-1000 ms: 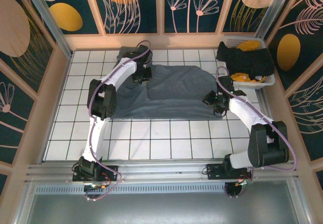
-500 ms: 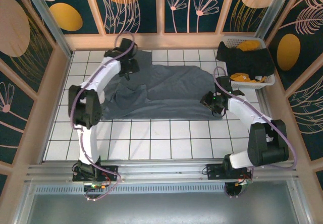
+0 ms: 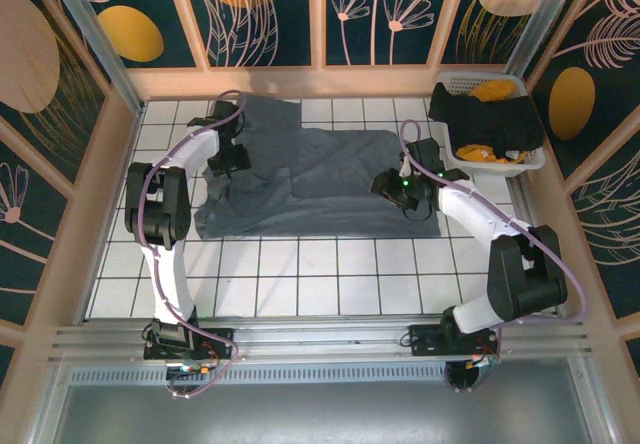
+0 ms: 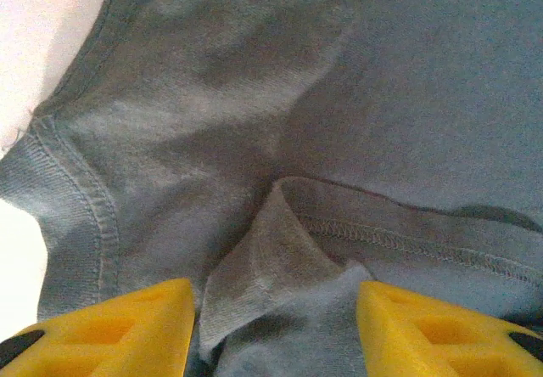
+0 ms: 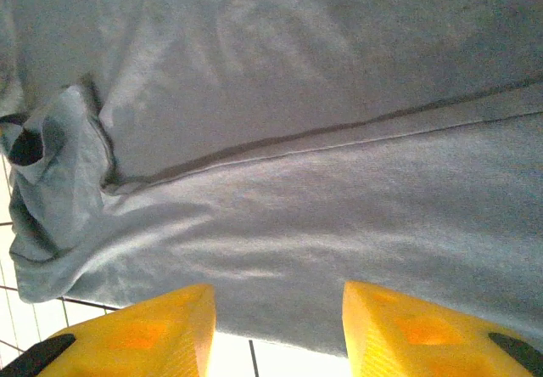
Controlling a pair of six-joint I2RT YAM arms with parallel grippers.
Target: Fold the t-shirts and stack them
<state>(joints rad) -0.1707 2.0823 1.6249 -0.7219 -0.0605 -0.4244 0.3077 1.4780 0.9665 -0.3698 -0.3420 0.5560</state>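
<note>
Blue-grey shirt (image 3: 330, 179) lies spread across the tiled bench (image 3: 320, 264), right hand (image 3: 388, 186) at its near-right hem, left hand (image 3: 228, 156) by the far-left sleeve, both released. A clean fold likely means pinching the edge squarely, not the rucked flap (image 4: 271, 258) the left wrist camera reveals. The overhead camera adds the far-right basket (image 3: 533, 162), with a black shirt (image 3: 490, 119) and a yellow shirt (image 3: 492, 91).

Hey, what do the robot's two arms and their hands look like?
The left arm and right arm are white tubular links with bulky black joints, purple cables looping alongside. A green light glows near the right wrist. The left hand and right hand have yellow wedge-shaped fingers with black outer patches.
</note>
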